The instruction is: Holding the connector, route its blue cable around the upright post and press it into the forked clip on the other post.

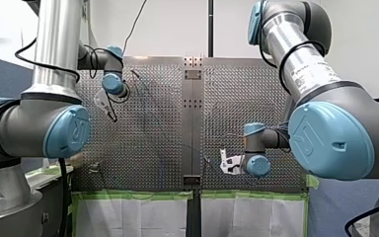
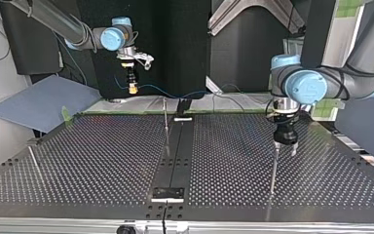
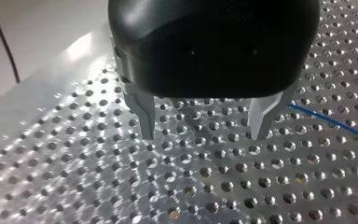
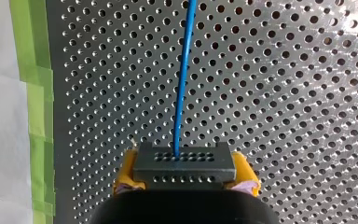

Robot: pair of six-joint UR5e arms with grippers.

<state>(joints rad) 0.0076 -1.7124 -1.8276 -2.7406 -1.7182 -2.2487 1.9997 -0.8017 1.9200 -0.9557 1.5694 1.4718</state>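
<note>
My right gripper (image 4: 185, 173) clamps its yellow pads on the connector (image 4: 185, 161) at the top view's far left, its blue cable (image 4: 182, 74) running right toward the upright post (image 2: 165, 122), while my left gripper (image 3: 203, 134) gapes empty.

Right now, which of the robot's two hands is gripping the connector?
My right hand: yellow pads clamp the black connector trailing the blue cable. My left hand, metal fingers open, holds nothing.

- The table (image 3: 65, 154) is gleaming as bare metal.
- My left gripper (image 3: 203, 135) is showing metal fingers (image 3: 144, 114) under a glossy black shell.
- The connector (image 4: 185, 164) is looking matt, its cable (image 4: 182, 84) smooth.
</note>
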